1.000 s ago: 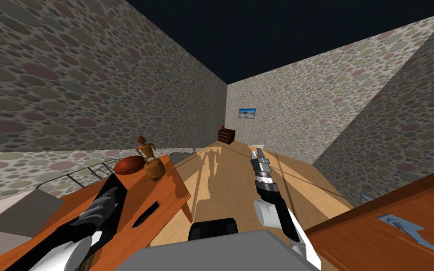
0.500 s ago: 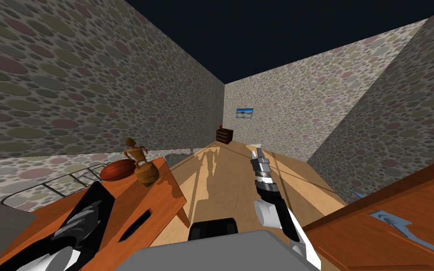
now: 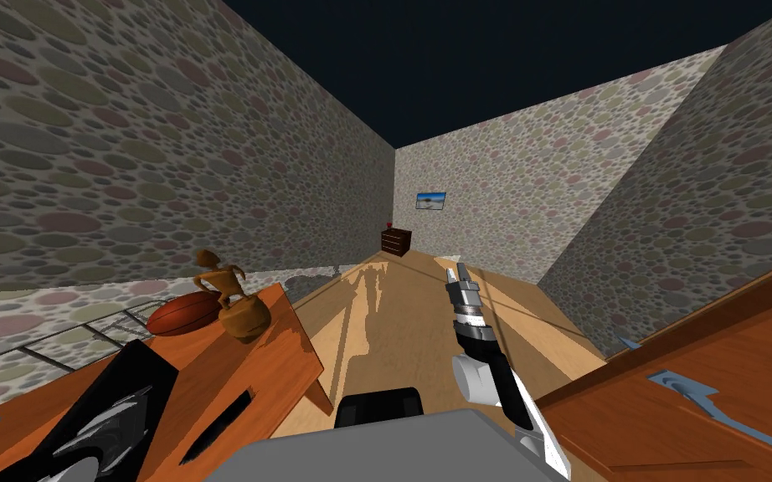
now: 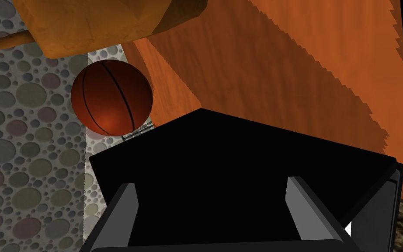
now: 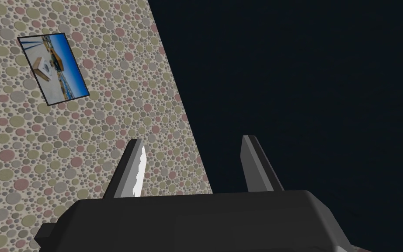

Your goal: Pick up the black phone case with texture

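Left gripper has its fingers wide apart right at the black phone case (I can't tell if they touch it), by the ball on the table. Right gripper has its fingers apart too.

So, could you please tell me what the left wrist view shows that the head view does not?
Left wrist view adds: the left pincer, fingers apart in front of a black slab. Head view adds: the right pincer over the floor, a dark cabinet, a wall picture. Both: the basketball, the wooden figure, the orange table, the black slab.
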Robot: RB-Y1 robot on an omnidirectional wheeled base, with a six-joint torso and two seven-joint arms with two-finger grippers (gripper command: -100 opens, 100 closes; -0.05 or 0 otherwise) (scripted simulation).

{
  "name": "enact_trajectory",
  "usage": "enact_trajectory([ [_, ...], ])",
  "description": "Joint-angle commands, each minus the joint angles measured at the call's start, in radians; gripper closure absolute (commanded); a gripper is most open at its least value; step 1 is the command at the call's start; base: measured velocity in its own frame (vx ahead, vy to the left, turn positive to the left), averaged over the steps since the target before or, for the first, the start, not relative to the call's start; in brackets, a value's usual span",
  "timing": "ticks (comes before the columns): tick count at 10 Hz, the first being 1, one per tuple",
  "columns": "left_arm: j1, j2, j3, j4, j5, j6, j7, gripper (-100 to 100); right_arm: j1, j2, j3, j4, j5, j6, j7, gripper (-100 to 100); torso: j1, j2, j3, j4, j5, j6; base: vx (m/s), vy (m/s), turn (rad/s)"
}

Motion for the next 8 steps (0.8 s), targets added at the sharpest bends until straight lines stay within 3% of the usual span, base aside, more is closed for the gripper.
enact_trajectory([
  [1, -0.012, 0.016, 0.03, 0.05, 0.019, 0.05, -0.003, -100, 0.0, 0.0, 0.0, 0.0, 0.0, 0.0, 0.0, 0, 0.0, 0.0, 0.0, 0.0, 0.0, 0.0, 0.029, -0.023, -0.102],
  [2, -0.012, 0.016, 0.03, 0.069, 0.019, 0.05, -0.003, -100, 0.0, 0.0, 0.0, 0.0, 0.0, 0.0, 0.0, 0, -0.001, 0.0, 0.0, 0.0, 0.0, 0.0, 0.038, -0.021, -0.073],
  [3, -0.017, 0.025, 0.057, 0.1, 0.033, 0.088, -0.003, -100, 0.0, 0.0, 0.0, 0.0, 0.0, 0.0, 0.0, 0, 0.0, 0.0, 0.0, 0.0, 0.0, 0.0, 0.059, -0.017, -0.117],
  [4, -0.017, 0.025, 0.057, 0.118, 0.033, 0.099, -0.003, -100, 0.0, 0.0, 0.0, 0.0, 0.0, 0.0, 0.0, 0, 0.0, -0.002, -0.001, 0.0, 0.0, 0.001, 0.05, -0.014, -0.05],
  [5, -0.022, 0.032, 0.083, 0.154, 0.047, 0.142, -0.004, -100, 0.0, 0.0, 0.0, 0.0, 0.0, 0.0, 0.0, 0, 0.0, -0.002, -0.001, 0.0, 0.0, 0.0, 0.057, -0.024, -0.085],
  [6, -0.022, 0.032, 0.083, 0.165, 0.047, 0.146, -0.004, -100, 0.0, 0.0, 0.0, 0.0, 0.0, 0.0, 0.0, 0, -0.001, -0.002, -0.001, 0.0, 0.0, 0.0, 0.046, -0.018, -0.054],
  [7, -0.027, 0.04, 0.108, 0.199, 0.061, 0.19, -0.005, -100, 0.0, 0.0, 0.0, 0.0, 0.0, 0.0, 0.0, 0, 0.0, -0.001, -0.001, 0.0, 0.0, 0.0, 0.056, -0.022, -0.111],
  [8, -0.027, 0.04, 0.108, 0.214, 0.061, 0.19, -0.005, -100, 0.0, 0.0, 0.0, 0.0, 0.0, 0.0, 0.0, 0, -0.001, -0.002, -0.001, 0.0, 0.0, 0.0, 0.044, -0.012, -0.049],
])
